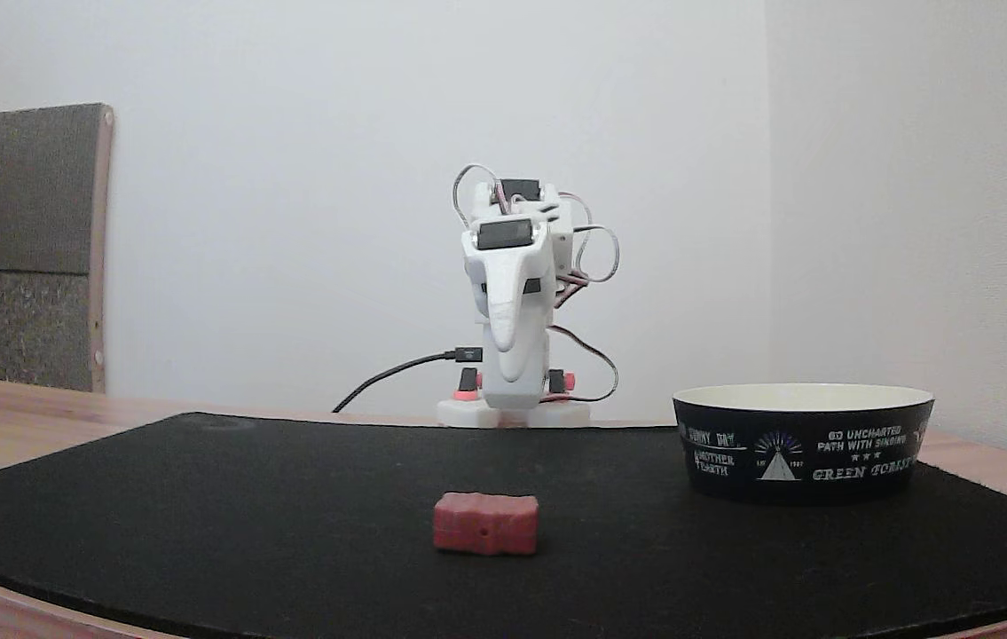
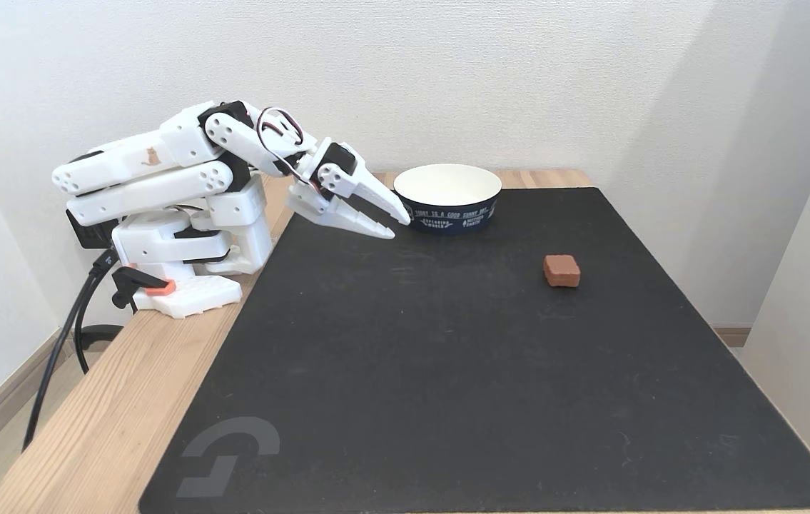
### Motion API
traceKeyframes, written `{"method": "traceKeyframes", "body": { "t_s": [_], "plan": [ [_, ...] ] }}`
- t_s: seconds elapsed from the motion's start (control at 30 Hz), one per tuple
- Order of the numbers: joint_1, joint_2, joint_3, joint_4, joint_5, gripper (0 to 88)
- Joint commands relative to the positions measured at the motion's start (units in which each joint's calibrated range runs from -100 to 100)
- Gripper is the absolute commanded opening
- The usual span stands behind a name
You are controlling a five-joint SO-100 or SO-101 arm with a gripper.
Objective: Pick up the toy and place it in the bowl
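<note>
The claw is partly open above the mat, just beside the bowl. The toy lies alone, well apart.

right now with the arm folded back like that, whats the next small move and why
Probably unfold and reach the gripper out across the black mat toward the toy. The toy lies alone on the mat, apart from the bowl, and the gripper hangs near the bowl holding nothing, its fingers partly open.
</note>
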Motion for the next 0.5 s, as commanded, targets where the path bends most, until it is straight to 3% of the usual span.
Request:
{"method": "traceKeyframes", "body": {
  "t_s": [0.0,0.47],
  "plan": [
    [-1.5,-0.58,0.51,1.13,0.94,2.6],
    [-1.5,-0.58,0.6,1.13,0.94,3.4]
  ]
}}
